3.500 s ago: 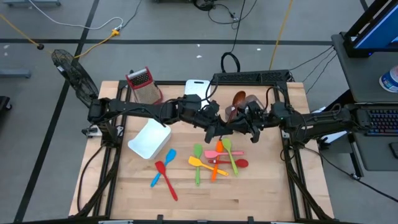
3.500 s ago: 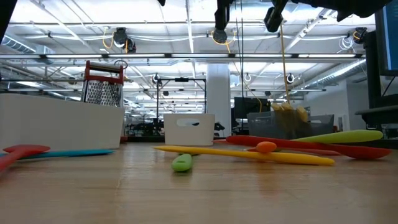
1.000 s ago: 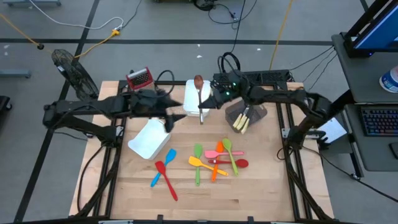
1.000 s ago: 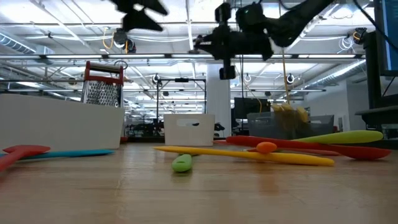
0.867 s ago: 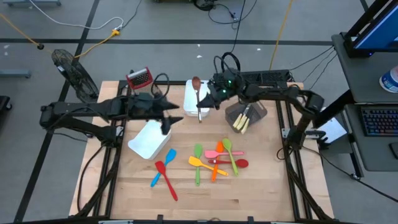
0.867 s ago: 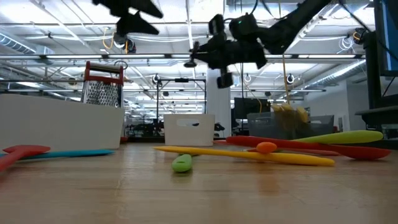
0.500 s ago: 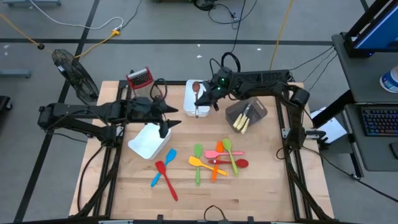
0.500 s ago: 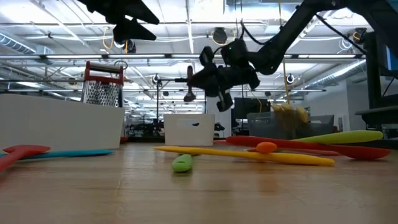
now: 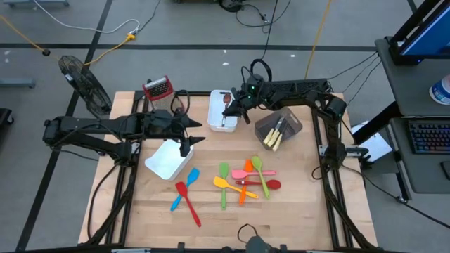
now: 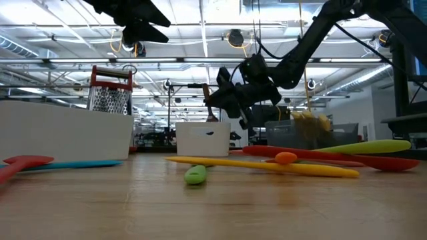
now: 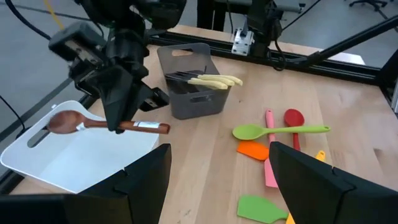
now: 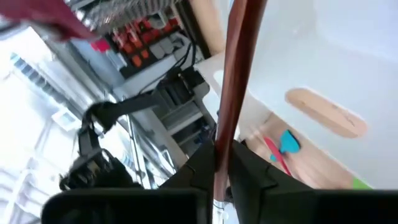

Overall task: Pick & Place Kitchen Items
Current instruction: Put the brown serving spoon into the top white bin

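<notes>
Right tool [image 9: 230, 105] grips brown spoon [image 11: 106, 123] | over white bin [image 9: 214, 121] | grey bin [image 9: 271, 126] beside

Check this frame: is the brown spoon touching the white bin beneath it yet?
Apart. In the left wrist view the brown spoon hangs level in the right gripper, with a clear gap above the white bin.

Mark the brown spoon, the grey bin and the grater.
brown spoon [image 11: 68, 121], left wrist view, on its bowl.
grey bin [image 11: 198, 104], left wrist view, on its front wall.
grater [image 9: 158, 88], high view, on its red handle.
</notes>
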